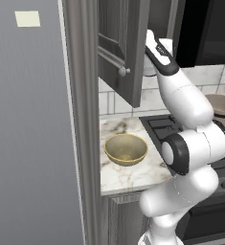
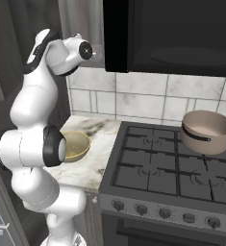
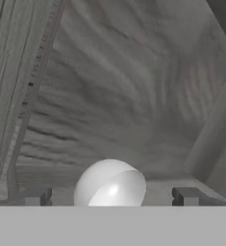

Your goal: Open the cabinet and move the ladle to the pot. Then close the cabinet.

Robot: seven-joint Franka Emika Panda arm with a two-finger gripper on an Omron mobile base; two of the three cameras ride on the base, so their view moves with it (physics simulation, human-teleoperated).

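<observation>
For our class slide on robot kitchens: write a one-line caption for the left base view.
White arm reaches behind the open cabinet door, above a golden bowl on the marble counter.

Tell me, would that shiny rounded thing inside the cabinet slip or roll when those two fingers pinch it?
Probably slippery: the ladle's rounded surface looks smooth and glossy. It may roll or twist aside, since the open gripper meets a curve, not flat sides. It looks rigid, likely metal.
</observation>
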